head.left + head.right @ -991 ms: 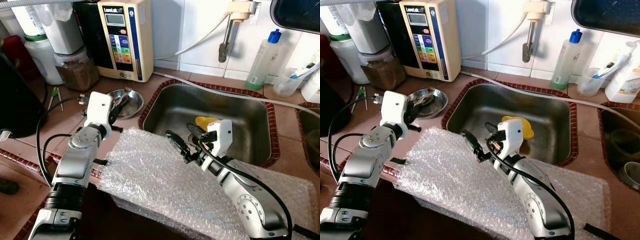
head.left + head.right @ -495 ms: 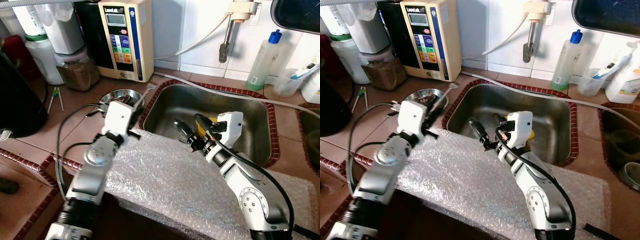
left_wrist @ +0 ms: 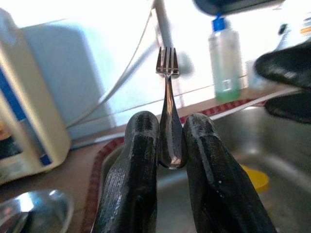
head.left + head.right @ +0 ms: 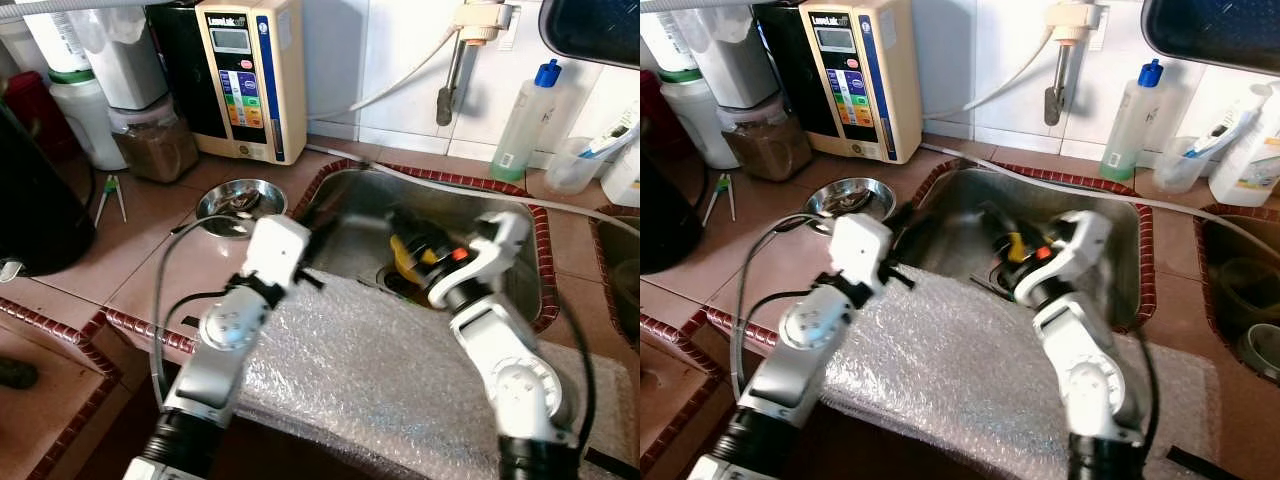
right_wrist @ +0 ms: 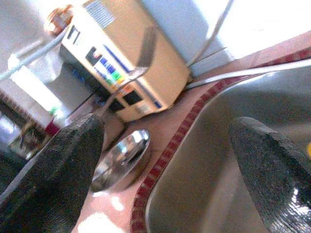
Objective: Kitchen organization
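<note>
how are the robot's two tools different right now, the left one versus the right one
The left tool is shut on a fork, gripped at its handle, tines pointing away; the right tool is open and holds nothing. The left tool sits at the near left rim of the sink, while the right tool reaches over the basin near the yellow item. Both have two long black fingers.

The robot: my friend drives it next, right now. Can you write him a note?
Left gripper: shut on a fork, tines pointing away from it, at the sink's left rim.
Right gripper: open, empty, over the sink.
A yellow thing lies in the sink near the drain. A steel bowl sits on the counter left of the sink. Bubble wrap covers the counter's front edge.
Done: fork picked up.
Left: put the fork away; where is not clear.
</note>
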